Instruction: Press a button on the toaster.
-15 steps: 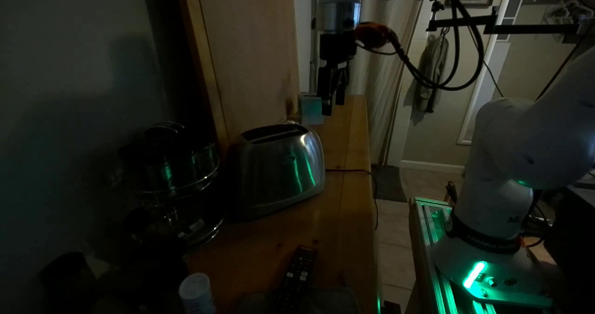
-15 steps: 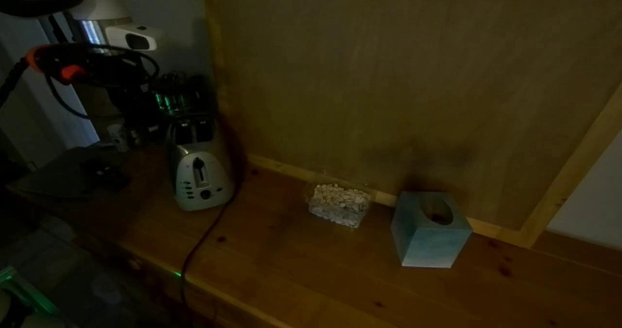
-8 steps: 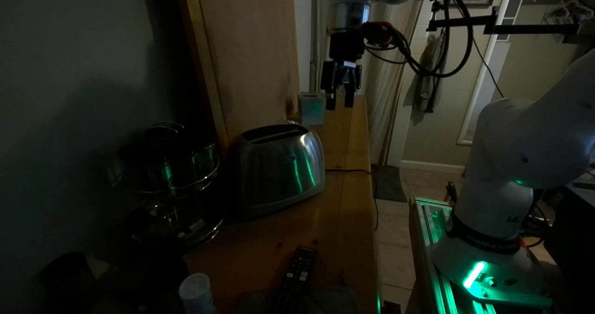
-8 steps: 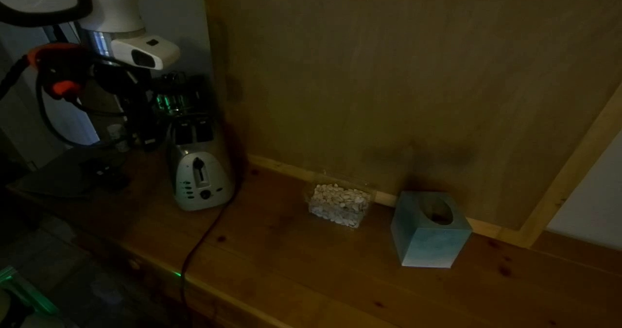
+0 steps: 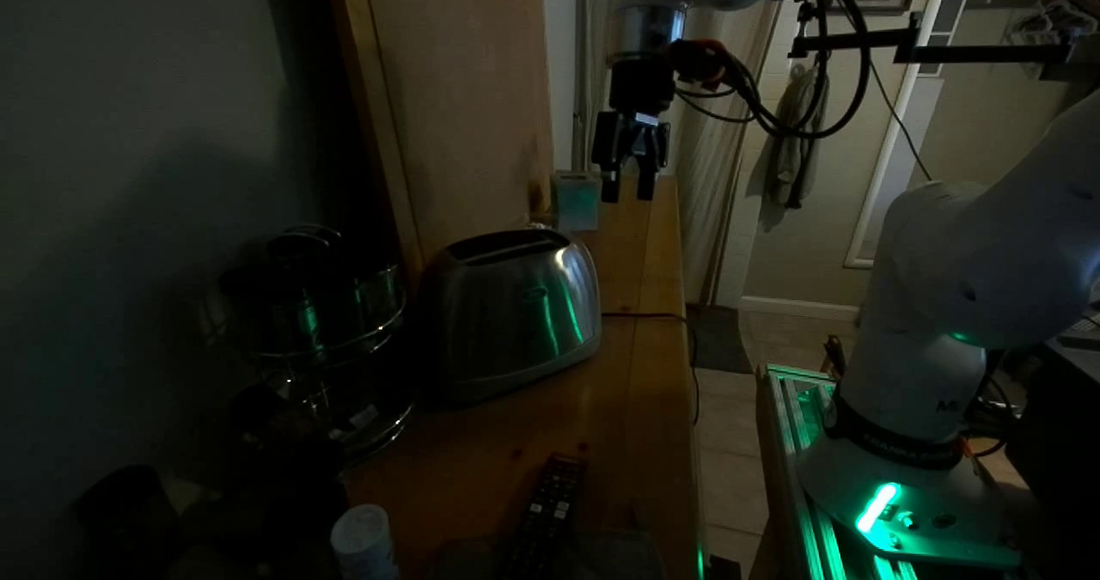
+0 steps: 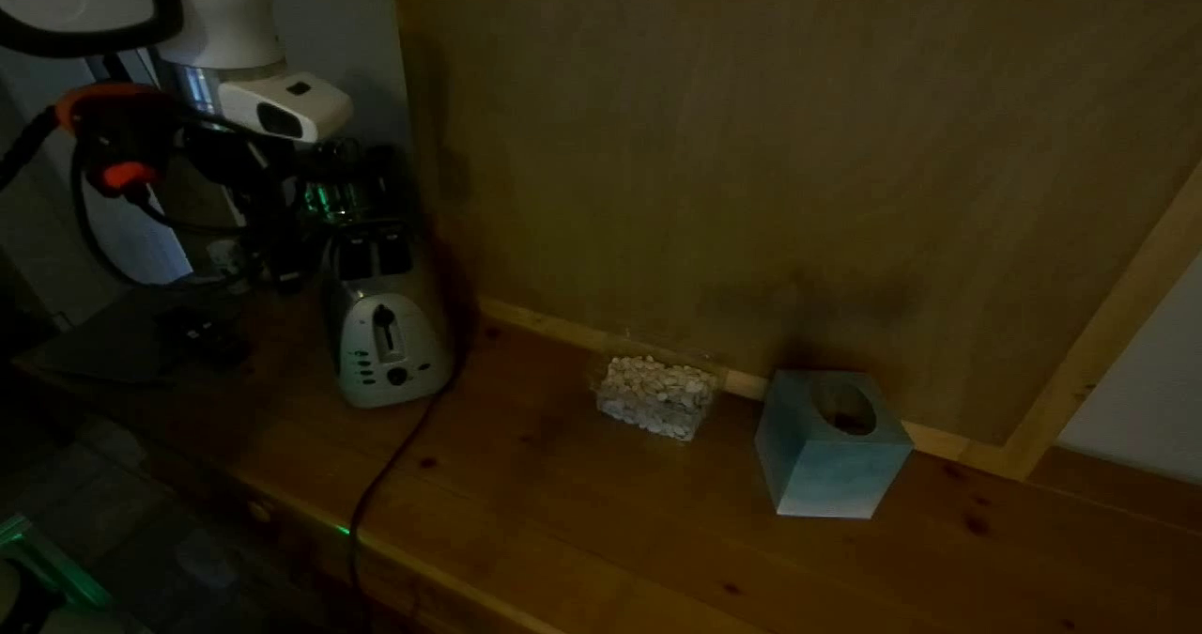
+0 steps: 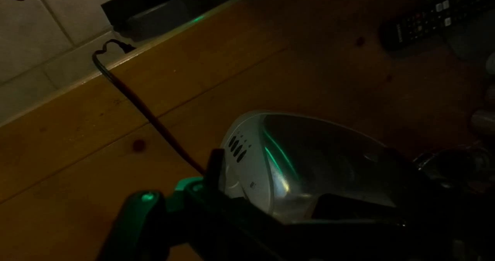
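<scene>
The shiny steel toaster (image 5: 516,322) stands on the wooden counter. In an exterior view its pale end panel faces the camera with a lever (image 6: 383,317), a round dial (image 6: 397,376) and a column of dark buttons (image 6: 364,366). My gripper (image 5: 628,195) hangs pointing down, higher than the toaster and off its panel end, with a gap between its fingers and nothing held. In an exterior view the dark gripper (image 6: 289,277) appears left of the toaster (image 6: 418,324). In the wrist view the toaster (image 7: 317,156) lies below; one finger partly covers its panel near the buttons (image 7: 238,149).
A dark power cord (image 6: 404,456) runs from the toaster over the counter edge. A clear box of pale pieces (image 6: 655,394) and a blue tissue box (image 6: 834,446) stand along the board. A dark rack (image 5: 318,331), a remote (image 5: 550,503) and a white container (image 5: 363,541) flank the toaster's far end.
My gripper has turned so both fingers show apart, and has shifted right in an exterior view. Most of this came in the first half second; since then it has barely moved. The toaster has not moved.
</scene>
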You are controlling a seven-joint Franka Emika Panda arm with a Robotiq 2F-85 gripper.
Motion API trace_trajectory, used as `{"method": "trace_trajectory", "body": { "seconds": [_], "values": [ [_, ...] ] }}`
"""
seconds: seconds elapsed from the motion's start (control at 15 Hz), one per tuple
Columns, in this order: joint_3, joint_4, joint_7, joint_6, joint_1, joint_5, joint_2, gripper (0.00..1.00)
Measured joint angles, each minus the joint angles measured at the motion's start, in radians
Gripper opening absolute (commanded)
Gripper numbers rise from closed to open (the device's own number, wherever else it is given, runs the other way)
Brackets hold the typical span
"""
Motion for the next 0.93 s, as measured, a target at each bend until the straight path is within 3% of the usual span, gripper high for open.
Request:
{"method": "trace_trajectory", "body": {
  "seconds": [0.6, 0.87, 0.93],
  "values": [
    [-0.135, -0.005, 0.000, -0.037, -0.059, 0.228, 0.058, 1.00],
    [-0.156, -0.029, -0.011, 0.027, -0.101, 0.273, 0.105, 1.00],
    [-0.157, -0.040, -0.017, 0.051, -0.107, 0.275, 0.113, 0.75]
  ]
}}
